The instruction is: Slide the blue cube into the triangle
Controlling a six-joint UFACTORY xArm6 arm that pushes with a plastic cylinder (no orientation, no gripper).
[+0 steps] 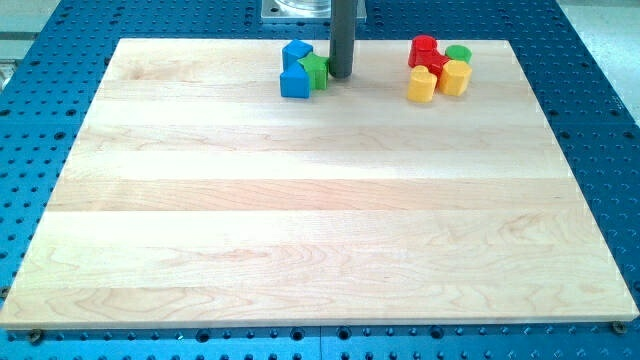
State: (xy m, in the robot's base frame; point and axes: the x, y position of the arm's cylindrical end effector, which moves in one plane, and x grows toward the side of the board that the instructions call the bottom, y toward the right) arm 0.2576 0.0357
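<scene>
Two blue blocks sit near the view's top, left of centre. The upper one looks like a cube. The lower one has an angled top, and its exact shape is hard to tell. A green star-like block lies between them, on their right side, and touches both. My tip stands just right of the green block, close to it or touching it. The rod rises straight up out of the view's top.
A cluster sits at the view's top right: two red blocks, a green cylinder and two yellow blocks. The wooden board lies on a blue perforated table.
</scene>
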